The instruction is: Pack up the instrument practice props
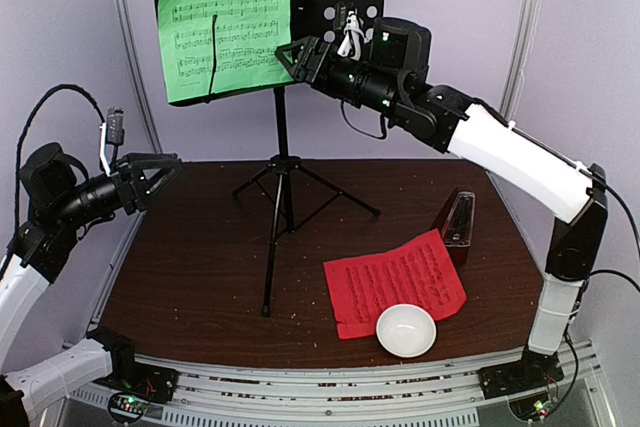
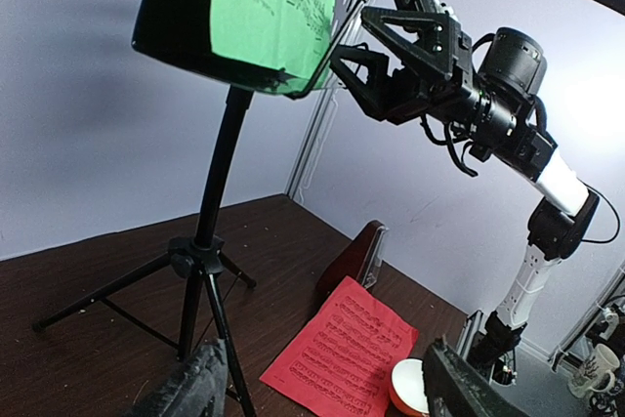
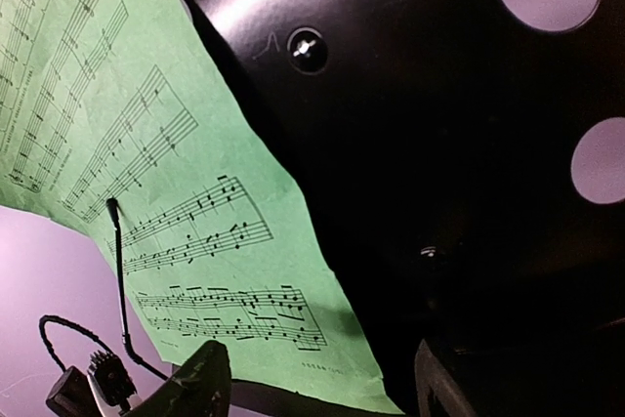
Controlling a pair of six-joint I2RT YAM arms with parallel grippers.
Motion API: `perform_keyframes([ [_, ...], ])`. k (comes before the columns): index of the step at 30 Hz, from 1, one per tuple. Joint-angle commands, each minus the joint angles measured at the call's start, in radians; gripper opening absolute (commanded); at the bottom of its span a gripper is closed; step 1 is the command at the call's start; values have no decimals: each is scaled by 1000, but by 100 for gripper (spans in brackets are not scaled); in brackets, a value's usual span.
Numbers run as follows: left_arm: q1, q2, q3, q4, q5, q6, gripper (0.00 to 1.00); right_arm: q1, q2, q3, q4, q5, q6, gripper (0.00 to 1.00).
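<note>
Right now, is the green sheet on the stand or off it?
On: the green sheet lies against the music stand, bottom edge at its ledge.

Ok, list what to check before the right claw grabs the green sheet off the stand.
1. Right claw open: ok, jaws apart.
2. Green sheet edge between the jaws: cannot tell; it lines up in the wrist view, depth unclear.
3. Wire page holder off the sheet: not ok, it lies across it.
4. Stand upright: ok.
5. Left claw away from the stand: ok, open, off to the left.
</note>
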Motion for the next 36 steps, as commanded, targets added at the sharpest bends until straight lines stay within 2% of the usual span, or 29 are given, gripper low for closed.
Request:
perform_keyframes([
  [1, 5, -10, 23, 11, 26, 16, 71, -5, 24, 57, -8, -46, 13, 67],
  [8, 6, -15, 22, 7, 30, 17, 70, -12, 45, 69, 21, -122, 46, 65],
  [13, 5, -17, 1, 9, 20, 17, 70, -13, 49, 61, 57, -163, 70, 58],
  [25, 6, -24, 3, 15, 36, 15, 68, -15, 29, 7, 136, -182, 94, 22],
  [31, 5, -23, 73, 14, 80, 31, 64, -13, 27, -8, 197, -240, 91, 0],
  [36, 6, -11, 170, -39, 63, 52, 58, -1, -12, -126, 342, -294, 66, 0],
])
